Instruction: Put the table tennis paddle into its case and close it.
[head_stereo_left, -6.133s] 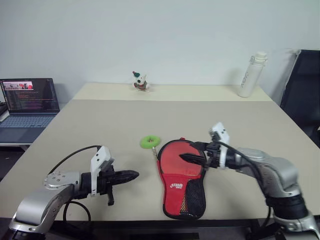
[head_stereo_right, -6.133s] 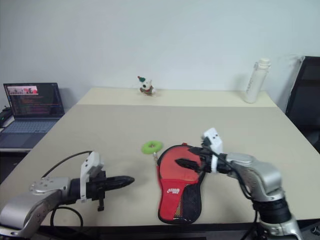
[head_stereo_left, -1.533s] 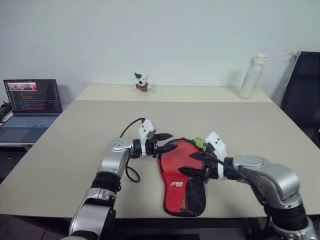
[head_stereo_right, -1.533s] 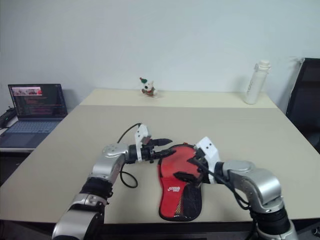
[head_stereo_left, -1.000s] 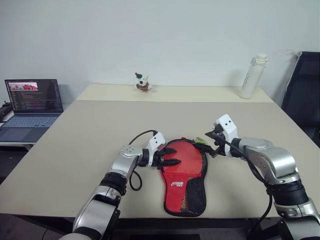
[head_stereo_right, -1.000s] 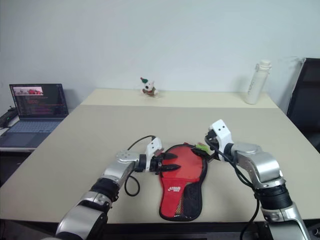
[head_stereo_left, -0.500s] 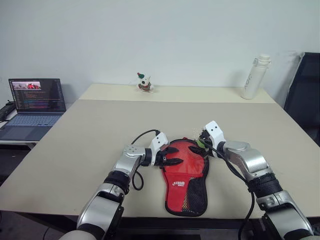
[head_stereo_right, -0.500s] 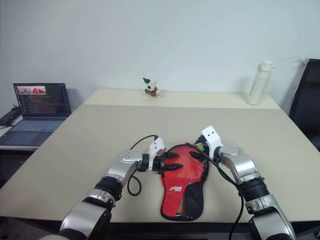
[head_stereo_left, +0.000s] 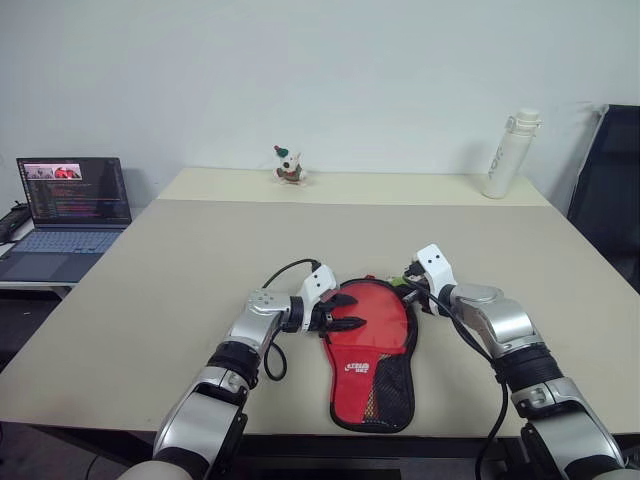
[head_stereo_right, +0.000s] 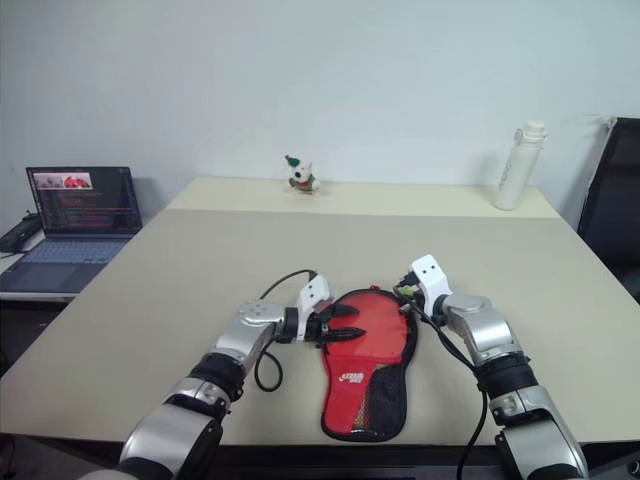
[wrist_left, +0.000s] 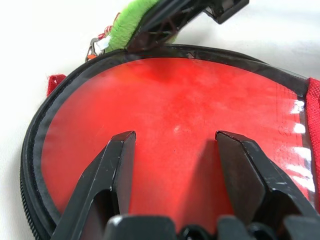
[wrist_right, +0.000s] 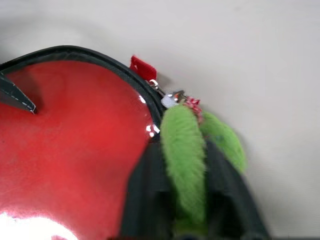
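The case (head_stereo_left: 372, 345) lies flat on the table (head_stereo_left: 200, 250), red face up, its black mesh end toward the front edge. My left gripper (head_stereo_left: 352, 317) rests open over the case's left side, fingers spread on the glossy red face (wrist_left: 175, 90). At the case's far right rim my right gripper (head_stereo_left: 411, 285) is shut on the fuzzy green zipper charm (wrist_right: 225, 140), beside the zip pull and a small red tab (wrist_right: 141, 66). The table tennis paddle is hidden.
An open laptop (head_stereo_left: 65, 195) sits on a side desk at the left. A small figurine (head_stereo_left: 289, 166) and a white bottle (head_stereo_left: 508, 152) stand at the table's far edge. A black chair (head_stereo_left: 610, 190) is at the right.
My right gripper came down and forward to the case's rim and shut on the green charm. The left gripper has moved right onto the case. The camera shifted slightly.
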